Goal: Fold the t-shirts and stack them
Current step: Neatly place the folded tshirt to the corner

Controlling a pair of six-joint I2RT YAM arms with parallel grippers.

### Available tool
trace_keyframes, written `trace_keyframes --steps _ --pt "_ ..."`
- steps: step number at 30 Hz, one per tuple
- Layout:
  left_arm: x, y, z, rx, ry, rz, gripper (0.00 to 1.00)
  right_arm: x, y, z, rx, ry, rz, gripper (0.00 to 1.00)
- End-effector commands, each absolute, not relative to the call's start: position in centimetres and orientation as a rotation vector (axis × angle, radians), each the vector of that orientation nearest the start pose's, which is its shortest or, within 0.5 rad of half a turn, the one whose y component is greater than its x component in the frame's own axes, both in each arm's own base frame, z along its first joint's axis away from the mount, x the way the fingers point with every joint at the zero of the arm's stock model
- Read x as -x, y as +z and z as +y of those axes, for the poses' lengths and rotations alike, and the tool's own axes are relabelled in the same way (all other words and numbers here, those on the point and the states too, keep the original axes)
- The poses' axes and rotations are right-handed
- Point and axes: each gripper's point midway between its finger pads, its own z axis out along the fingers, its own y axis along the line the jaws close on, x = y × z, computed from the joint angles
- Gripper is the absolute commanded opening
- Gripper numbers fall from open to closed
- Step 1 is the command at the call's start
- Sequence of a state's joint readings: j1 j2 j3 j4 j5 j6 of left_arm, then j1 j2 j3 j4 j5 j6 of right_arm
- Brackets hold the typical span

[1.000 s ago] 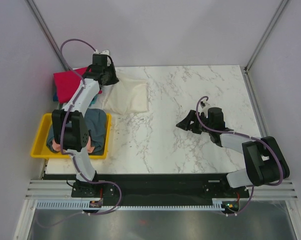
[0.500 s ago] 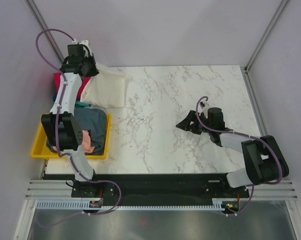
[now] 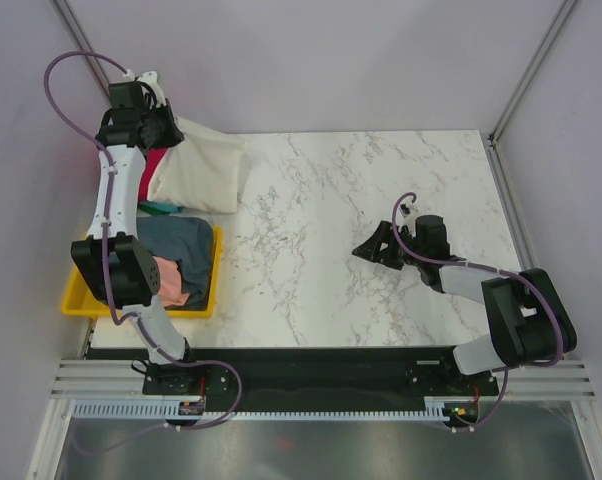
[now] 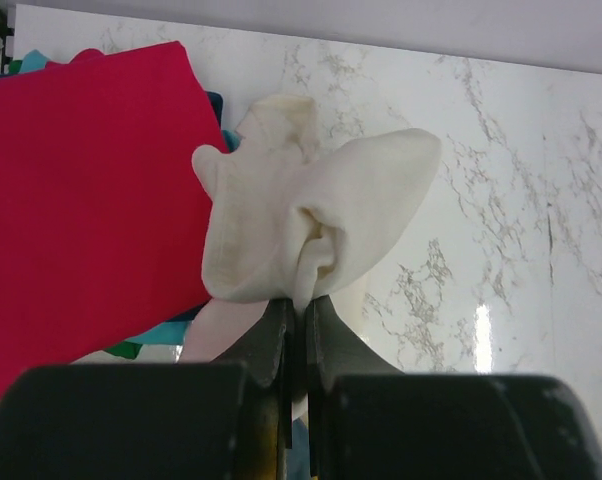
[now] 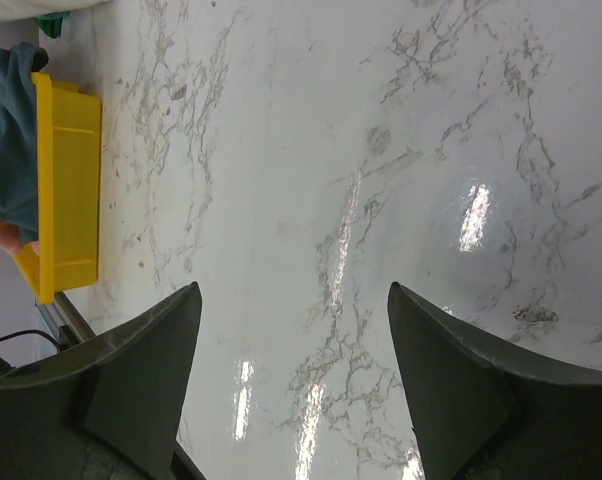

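Left gripper (image 3: 169, 126) is sitting at the far-left corner, jaws clenched on a pinch of the cream shirt (image 3: 203, 170). In the left wrist view the jaws are pressed together on a fold of the cream shirt (image 4: 306, 215), with the left gripper (image 4: 299, 312) right at the cloth edge. The cloth is hanging bunched from the grip and spreading right and nearer along the far-left part of the worktop (image 3: 381, 190). Cannot tell whether its lower edge is touching the worktop.

Red shirt (image 3: 154, 161) is lying flat at the far left, just left of the cream shirt, which is overlapping its right edge in both views. Red shirt (image 4: 81, 190) is filling the left of the wrist view. Teal shirt (image 3: 162, 208) is peeking out from under the red one on its near side, and a teal strip (image 4: 164, 331) is showing there too.

Tray (image 3: 215, 272) is sitting at the near left of the worktop. Slate shirt (image 3: 186, 248) is lying crumpled in it, and pink shirt (image 3: 168, 281) is in there beside it, on the near side. The left arm is covering part of both.

Right gripper (image 3: 367, 250) is resting low over the right-centre of the worktop, well apart from all shirts. Its jaws are spread wide and grasping nothing; the right wrist view is showing the right gripper (image 5: 295, 372) over bare marble, with the tray (image 5: 69, 170) and slate shirt (image 5: 5, 140) at the far left edge.
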State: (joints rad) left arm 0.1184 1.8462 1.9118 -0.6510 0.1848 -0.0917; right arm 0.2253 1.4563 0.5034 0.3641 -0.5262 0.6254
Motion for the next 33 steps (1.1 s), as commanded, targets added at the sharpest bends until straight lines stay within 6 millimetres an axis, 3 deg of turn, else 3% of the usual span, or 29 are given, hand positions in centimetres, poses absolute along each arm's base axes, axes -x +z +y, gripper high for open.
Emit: trace_keyframes --steps 1,11,22,33 --pt "-49.9 38.1 1.6 -0.033 -0.194 1.897 0.02 -31.3 7.4 18.6 -0.1 1.072 2.211 0.83" --pt "-49.0 40.7 3.0 -0.014 -0.16 1.862 0.02 -31.2 7.3 18.6 -0.11 1.074 2.209 0.82" --pt "-49.5 40.8 4.1 0.012 -0.153 1.861 0.02 -31.1 7.3 18.5 -0.124 1.075 2.21 0.82" --pt "-51.6 37.4 5.5 0.003 -0.162 1.934 0.02 -31.1 7.1 18.5 -0.132 1.072 2.217 0.82"
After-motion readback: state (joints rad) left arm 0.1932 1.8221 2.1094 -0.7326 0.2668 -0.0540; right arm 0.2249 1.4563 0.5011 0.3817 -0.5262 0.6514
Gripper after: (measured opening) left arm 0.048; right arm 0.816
